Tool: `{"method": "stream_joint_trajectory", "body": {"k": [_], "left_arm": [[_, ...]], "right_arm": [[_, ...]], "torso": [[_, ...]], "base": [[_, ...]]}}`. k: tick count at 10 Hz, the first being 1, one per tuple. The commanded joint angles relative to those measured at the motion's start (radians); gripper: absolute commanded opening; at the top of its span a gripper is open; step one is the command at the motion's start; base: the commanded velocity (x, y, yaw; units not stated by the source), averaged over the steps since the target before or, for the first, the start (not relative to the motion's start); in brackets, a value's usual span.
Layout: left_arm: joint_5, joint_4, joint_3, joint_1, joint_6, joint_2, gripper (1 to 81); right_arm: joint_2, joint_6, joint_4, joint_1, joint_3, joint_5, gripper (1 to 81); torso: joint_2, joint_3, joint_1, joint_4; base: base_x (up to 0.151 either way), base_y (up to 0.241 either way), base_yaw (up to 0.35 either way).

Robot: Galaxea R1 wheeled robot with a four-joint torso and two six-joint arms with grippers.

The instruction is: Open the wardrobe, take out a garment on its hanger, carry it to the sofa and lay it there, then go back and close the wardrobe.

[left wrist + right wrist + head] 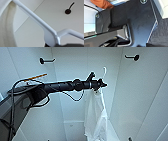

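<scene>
— Reaching in from the near left, the left arm stretches almost level across the open wardrobe, cables looping under it. See where it ends?

— At the left gripper, closed on the neck of the white hanger, just below the hook, which curls up above the wrist.

— And the garment?

— The white T-shirt hangs limp straight down from the gripper, gathered narrow, in front of the wardrobe's white back wall. From the left wrist, the hanger's shoulder bar runs off diagonally into the shirt.

— The right gripper?

— Can't tell how its fingers stand. A rust-orange garment peeks past the robot's plate in the right wrist view.

— Farther back?

— Two dark pegs, one on the left panel and one on the right.
</scene>
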Motion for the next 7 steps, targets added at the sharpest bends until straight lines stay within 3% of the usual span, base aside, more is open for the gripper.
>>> {"method": "stream_joint_trajectory", "body": {"k": [1, 3, 7], "left_arm": [[-0.039, 0.033, 0.009, -0.201, 0.025, -0.003, 1.0], [-0.04, 0.033, 0.021, -0.187, 0.024, -0.001, 1.0], [-0.048, 0.034, 0.012, -0.175, 0.025, 0.044, 1.0]], "right_arm": [[0.001, 0.002, 0.005, 0.038, 0.006, -0.056, 81.1], [0.001, 0.002, 0.005, 0.038, 0.006, -0.056, 81.1], [0.001, 0.002, 0.005, 0.038, 0.006, -0.056, 81.1]], "torso": [[0.0, 0.0, 0.0, 0.0], [0.0, 0.0, 0.0, 0.0], [0.0, 0.0, 0.0, 0.0]], "base": [[0.0, 0.0, 0.0], [0.0, 0.0, 0.0], [-0.077, 0.0, 0.0]]}}
